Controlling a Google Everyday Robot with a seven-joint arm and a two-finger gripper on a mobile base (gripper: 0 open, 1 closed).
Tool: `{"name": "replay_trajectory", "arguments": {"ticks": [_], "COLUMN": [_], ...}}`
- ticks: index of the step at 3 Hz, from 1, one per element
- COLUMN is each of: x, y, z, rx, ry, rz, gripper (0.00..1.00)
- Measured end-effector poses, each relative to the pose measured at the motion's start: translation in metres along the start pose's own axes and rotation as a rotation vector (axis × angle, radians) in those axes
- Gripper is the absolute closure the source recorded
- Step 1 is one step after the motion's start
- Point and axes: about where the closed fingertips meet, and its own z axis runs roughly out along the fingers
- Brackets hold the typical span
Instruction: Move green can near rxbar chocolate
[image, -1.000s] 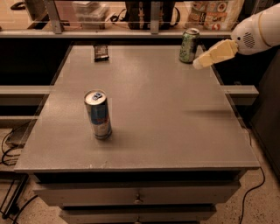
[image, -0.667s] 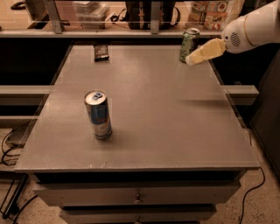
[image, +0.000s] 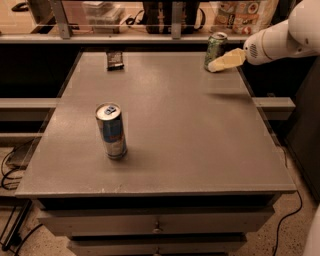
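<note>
The green can (image: 215, 49) stands upright at the far right corner of the grey table (image: 170, 125). The rxbar chocolate (image: 114, 60), a small dark flat wrapper, lies at the far left of the table. My gripper (image: 216, 65) reaches in from the right on a white arm (image: 280, 40). Its pale fingers (image: 227, 60) hover above the table in front of the green can.
A taller blue-and-silver can (image: 111, 130) stands upright at the left-middle of the table. A shelf rail with bags and boxes (image: 240, 12) runs along the back. Drawers (image: 157, 222) sit under the front edge. Cables lie on the floor at both sides.
My gripper has moved left and slightly down towards the green can, from beside it to in front of its lower right side, not touching it. The cans and the bar have not moved.
</note>
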Motion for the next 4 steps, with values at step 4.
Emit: {"name": "replay_trajectory", "arguments": {"ticks": [4], "x": [-0.010], "y": [0.016], "z": [0.059], "rx": [0.044], "ry": [-0.058], "rz": [0.039], "gripper": [0.00]}}
